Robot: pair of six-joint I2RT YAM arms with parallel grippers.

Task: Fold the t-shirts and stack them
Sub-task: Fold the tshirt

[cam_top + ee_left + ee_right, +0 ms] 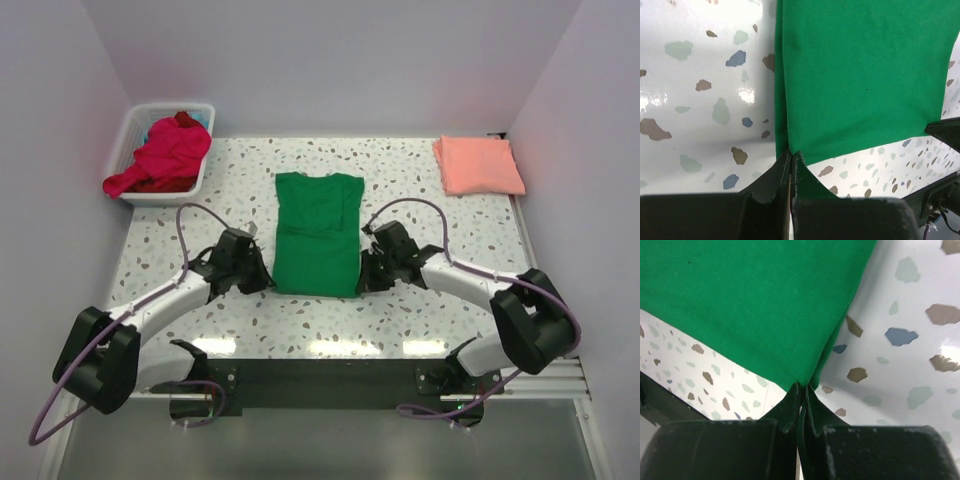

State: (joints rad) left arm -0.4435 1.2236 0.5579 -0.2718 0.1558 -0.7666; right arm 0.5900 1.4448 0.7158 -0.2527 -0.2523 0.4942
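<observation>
Wrist views show jaws of the left arm (170,296) and right arm (468,279) clenched on the green shirt (316,235) at its 2 near corners, probably for folding hem to collar.

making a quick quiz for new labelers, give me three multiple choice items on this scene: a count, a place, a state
1. How many t-shirts lie on the table outside the white basket?
A. two
B. one
C. four

2. Where is the salmon-pink t-shirt?
A. in the basket
B. at the table's near edge
C. at its far right corner

3. What are the left gripper and right gripper doing?
A. hanging open
B. each shut on a near corner of the green t-shirt
C. lifting the basket

1 A: only the green and salmon-pink ones lie on the tabletop.
2 C: the top view shows it folded there.
3 B: both wrist views show fingers pinched on green cloth.
</observation>
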